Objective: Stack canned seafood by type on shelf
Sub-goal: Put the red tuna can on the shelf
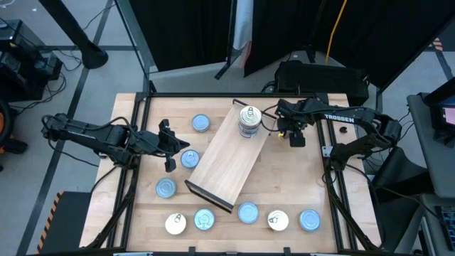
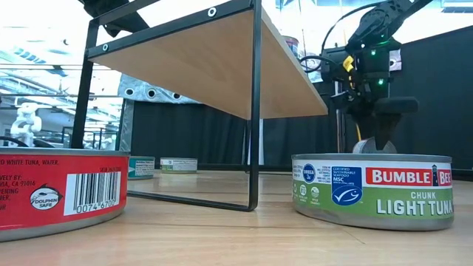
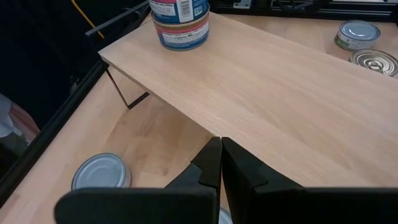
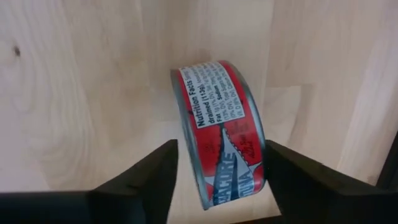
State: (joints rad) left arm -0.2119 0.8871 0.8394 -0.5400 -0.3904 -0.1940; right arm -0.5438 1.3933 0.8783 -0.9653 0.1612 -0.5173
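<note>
The shelf point(image 1: 227, 160), a light-wood board on thin black legs point(image 2: 254, 111), stands slantwise mid-table. A stack of tins point(image 1: 247, 121) sits on its far end, also in the left wrist view point(image 3: 180, 22). My right gripper point(image 1: 293, 136) points down just right of that end and is closing on a red-labelled tin point(image 4: 221, 124) turned on its edge. My left gripper point(image 1: 169, 153) hovers shut by the shelf's left side point(image 3: 221, 155), holding nothing. My right gripper has the red tin between its two fingers, one finger point(image 4: 165, 168) at each flat face, with the curved label wall point(image 4: 214, 99) facing the camera. The fingers come from above, pointing down. Whether the tin's lower edge is on the table, I cannot tell.
Loose tins lie left of the shelf point(image 1: 201, 123) point(image 1: 190, 158) point(image 1: 166, 188), and several line the near edge point(image 1: 247, 212). In the low view a green-labelled tin point(image 2: 373, 188) and a red one point(image 2: 59, 188) stand close to the camera. A black frame point(image 1: 234, 94) rims the table.
</note>
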